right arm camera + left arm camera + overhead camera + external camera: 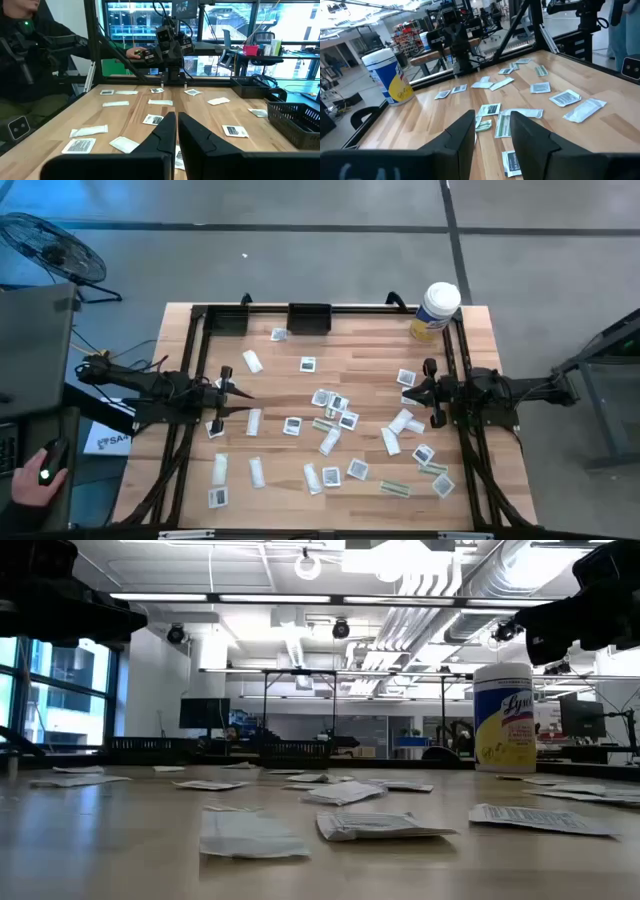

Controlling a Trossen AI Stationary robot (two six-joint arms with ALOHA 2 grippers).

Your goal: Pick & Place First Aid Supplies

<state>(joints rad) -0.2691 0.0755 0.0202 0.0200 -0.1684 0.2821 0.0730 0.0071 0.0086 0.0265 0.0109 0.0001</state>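
- The table carried everything: you had the wooden top framed by black rails, with the arms reaching in from the left and right edges of the high view.
- The white tub stood upright at the upper right of the table; I judge it was parked there to stay clear of the work.
- A black basket sat at the top centre edge, probably your drop-off for the packets.
- Your left gripper hung at the left-middle of the high view, fingers partly apart and holding nothing, which suggests it was readied for a pick.
- Your right gripper waited at the right-middle, fingers nearly shut and empty.
- The first aid supplies lay flat and scattered over the table, thickest in the centre and lower right, none in either gripper.
- The packet closest to your left gripper was a white strip, just below and to its right; the central cluster lay farther right, between the two grippers.
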